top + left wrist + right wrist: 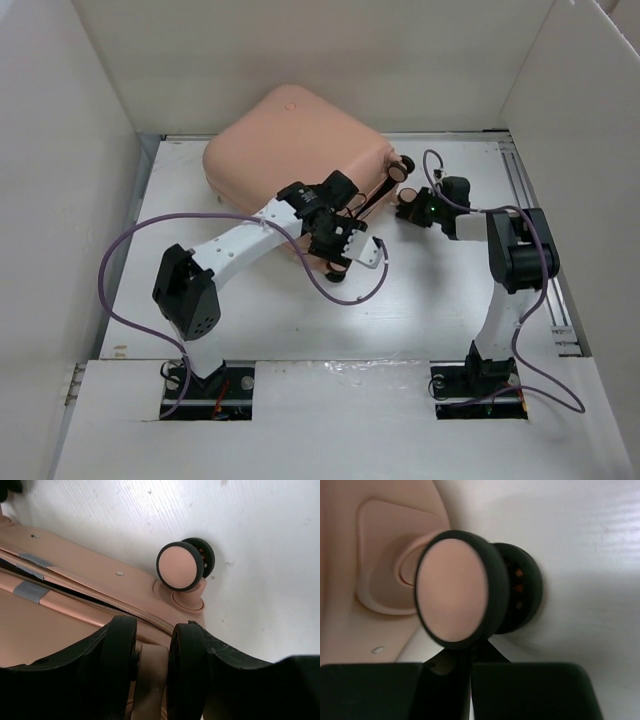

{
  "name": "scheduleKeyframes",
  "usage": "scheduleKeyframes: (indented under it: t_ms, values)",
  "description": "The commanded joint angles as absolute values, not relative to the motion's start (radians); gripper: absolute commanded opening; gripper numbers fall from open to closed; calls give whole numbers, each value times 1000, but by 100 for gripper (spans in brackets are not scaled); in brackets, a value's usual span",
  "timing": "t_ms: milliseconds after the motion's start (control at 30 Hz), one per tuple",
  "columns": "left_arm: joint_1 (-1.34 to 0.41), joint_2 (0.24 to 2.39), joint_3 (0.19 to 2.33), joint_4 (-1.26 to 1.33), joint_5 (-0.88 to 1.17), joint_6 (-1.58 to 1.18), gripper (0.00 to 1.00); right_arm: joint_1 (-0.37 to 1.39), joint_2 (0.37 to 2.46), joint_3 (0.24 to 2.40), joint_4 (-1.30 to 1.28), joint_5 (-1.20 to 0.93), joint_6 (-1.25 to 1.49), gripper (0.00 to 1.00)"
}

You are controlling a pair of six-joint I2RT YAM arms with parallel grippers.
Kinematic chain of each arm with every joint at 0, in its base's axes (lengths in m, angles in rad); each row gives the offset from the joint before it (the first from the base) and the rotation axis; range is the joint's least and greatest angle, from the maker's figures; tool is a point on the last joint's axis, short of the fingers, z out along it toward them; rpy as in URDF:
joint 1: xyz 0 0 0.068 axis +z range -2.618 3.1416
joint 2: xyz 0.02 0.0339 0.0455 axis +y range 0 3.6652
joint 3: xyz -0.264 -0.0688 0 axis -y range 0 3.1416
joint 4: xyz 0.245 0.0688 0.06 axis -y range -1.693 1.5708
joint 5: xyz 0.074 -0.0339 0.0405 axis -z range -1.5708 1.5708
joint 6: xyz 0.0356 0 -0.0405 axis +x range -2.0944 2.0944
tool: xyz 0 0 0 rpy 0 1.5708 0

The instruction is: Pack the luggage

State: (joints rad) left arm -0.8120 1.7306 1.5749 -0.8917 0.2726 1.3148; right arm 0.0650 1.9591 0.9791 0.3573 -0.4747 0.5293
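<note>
The left fingers (pixel 50 685) look clenched on a caster wheel (pixel 152 660), one finger against each of its two black tyres, with the peach stem showing between them. Just beyond it a second wheel (pixel 182 565) rests on the white surface (pixel 420 300), and the zipper seam (pixel 100 602) between the two shells gapes a little, showing dark inside.

The right fingers (pixel 380 690) are drawn almost together, leaving only a thin slit. They sit directly under another wheel (pixel 455 590), farther along the same edge. Whether they pinch its rim I cannot tell.

The suitcase (pixel 290 140) lies flat at the back of the surface, just left of centre, lid down, its wheeled edge facing right toward both arms.

Judging by this, filling is over and the step in hand is shifting or turning the case by its wheels, perhaps to get at the seam. The next move calls for both arms to act together, since casters swivel and a one-sided pull may twist the wheel out of the grip.
</note>
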Motion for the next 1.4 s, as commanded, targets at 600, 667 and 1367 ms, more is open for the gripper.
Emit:
scheduleKeyframes:
  t_ms: [600, 667, 1367]
  values:
    - [-971, 1844, 1904, -721, 609, 549, 0, -6, 1275, 637, 351, -396, 257, 47]
    - [-962, 1844, 1916, -706, 609, 537, 0, 35, 1108, 486, 434, -396, 372, 52]
    - [-900, 1822, 1924, -672, 630, 546, 0, 1064, 1052, 166, 983, 322, 184, 56]
